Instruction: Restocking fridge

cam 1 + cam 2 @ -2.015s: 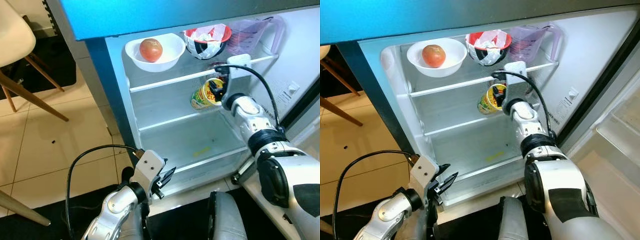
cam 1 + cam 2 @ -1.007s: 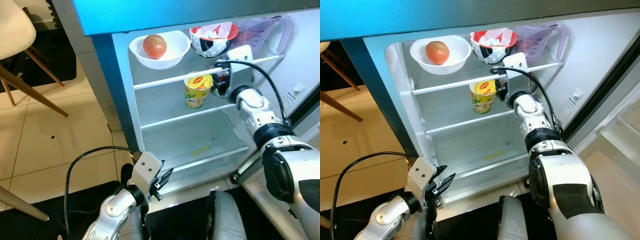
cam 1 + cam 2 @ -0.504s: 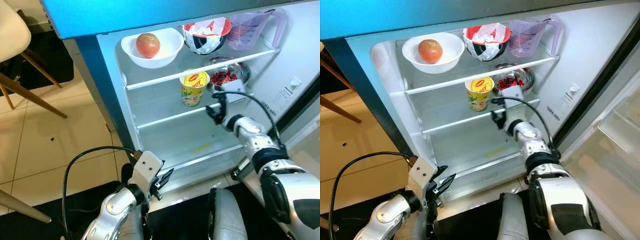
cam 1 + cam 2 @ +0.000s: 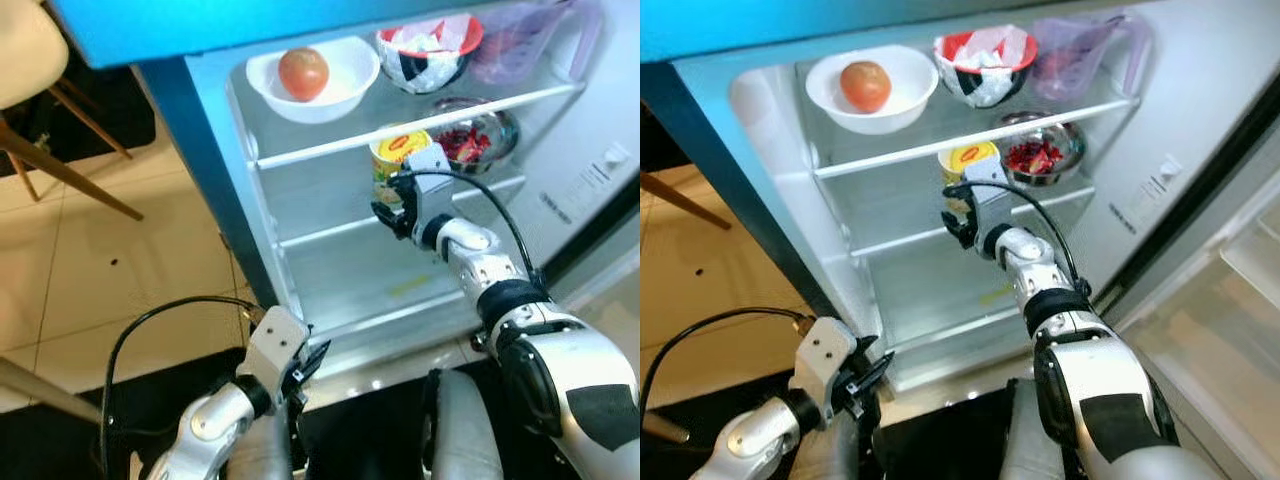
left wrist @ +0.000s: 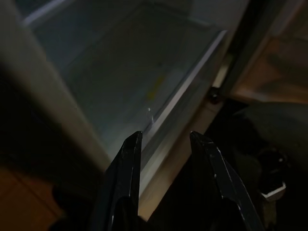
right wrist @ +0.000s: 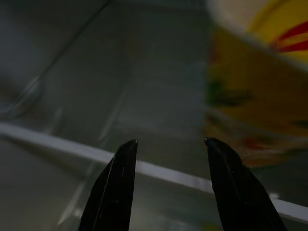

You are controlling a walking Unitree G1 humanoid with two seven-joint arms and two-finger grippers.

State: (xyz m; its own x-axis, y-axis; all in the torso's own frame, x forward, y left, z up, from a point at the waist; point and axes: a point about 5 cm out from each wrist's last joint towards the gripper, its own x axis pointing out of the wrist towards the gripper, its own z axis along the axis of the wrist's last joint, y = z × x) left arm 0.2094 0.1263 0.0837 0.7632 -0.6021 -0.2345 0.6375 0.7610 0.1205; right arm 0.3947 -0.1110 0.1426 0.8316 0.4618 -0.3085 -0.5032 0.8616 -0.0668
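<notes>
- Noodle cup upright on fridge's middle shelf, beside steel bowl.
- Right end effector just in front of cup, fingers apart, empty.
- Left end effector below the shelf, outside fridge, spread, idle.

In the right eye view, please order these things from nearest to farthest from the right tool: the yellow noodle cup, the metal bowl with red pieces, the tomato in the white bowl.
Measured from the right tool:
1. Yellow noodle cup, middle shelf, right behind the tool.
2. Metal bowl with red pieces, same shelf, further to the robot's right.
3. Tomato, in the white bowl on the top shelf, to the left.
</notes>
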